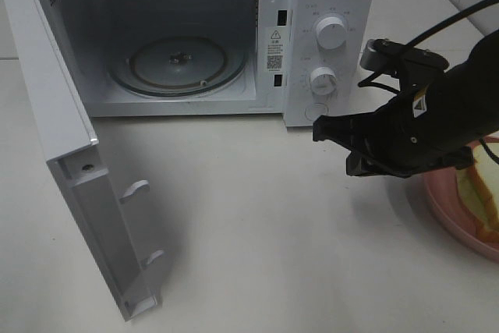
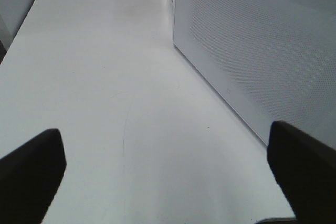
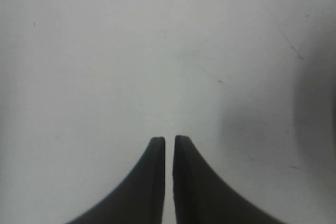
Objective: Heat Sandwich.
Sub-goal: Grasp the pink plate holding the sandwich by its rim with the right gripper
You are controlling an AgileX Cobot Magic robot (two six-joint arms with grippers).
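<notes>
A white microwave (image 1: pixel 195 37) fills the upper half of the high view. Its door (image 1: pixel 70 154) is swung wide open and runs down the left side of the frame to the lower left. Inside, the glass turntable (image 1: pixel 178 64) is bare. Two round knobs (image 1: pixel 330 33) sit one above the other on the control strip, right of the opening.

The sandwich (image 1: pixel 477 189) lies on a pink plate (image 1: pixel 448 204) at the right edge of the frame, a little below the middle. Only its pale bread and a strip of brown crust show, because the black arm (image 1: pixel 437 122) covers part of it. The plate rests on the white counter (image 1: pixel 249 232), well apart from the microwave's opening.

The right pincer (image 1: pixel 320 132) hangs right of centre, below the lower knob and left of the plate, pointing toward the middle of the counter. In its wrist view the right pincer (image 3: pixel 169 140) is almost closed. The two dark fingers (image 3: pixel 149 182) stand side by side with only a thin slit between them, nothing is held, and only plain counter lies beneath.

The left pincer (image 2: pixel 165 145) does not show in the high view. Its own wrist view shows it wide open and empty, one dark finger (image 2: pixel 31 171) at each side over bare counter. A grey, finely dotted panel (image 2: pixel 252 51) stands upright on the counter near one finger.
</notes>
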